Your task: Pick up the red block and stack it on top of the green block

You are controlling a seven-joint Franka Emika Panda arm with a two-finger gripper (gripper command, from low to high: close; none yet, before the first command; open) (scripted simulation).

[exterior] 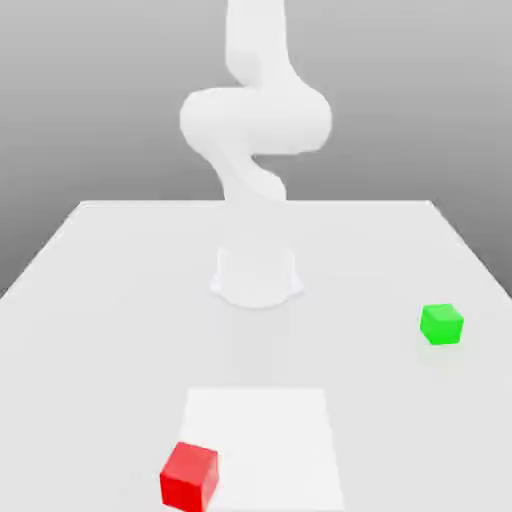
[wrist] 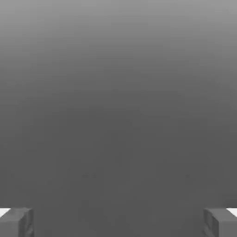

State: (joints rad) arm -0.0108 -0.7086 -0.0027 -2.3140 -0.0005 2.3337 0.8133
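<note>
The red block (exterior: 189,475) is a small cube resting on the white table (exterior: 120,300) near the front edge, toward the exterior view's left. Farther back, toward the exterior view's right, the green block (exterior: 441,324) rests on the table, well apart from the red one. In the hand view my gripper (wrist: 118,223) is open: its two grey fingertips (wrist: 16,222) stand far apart with nothing between them, against a plain grey background. Neither block is touched.
The white arm (exterior: 255,120) rises from its round base (exterior: 257,275) at the table's middle and bends upward out of the picture. A brighter square patch (exterior: 270,440) marks the tabletop in front of the base, with the red block at its front-left corner.
</note>
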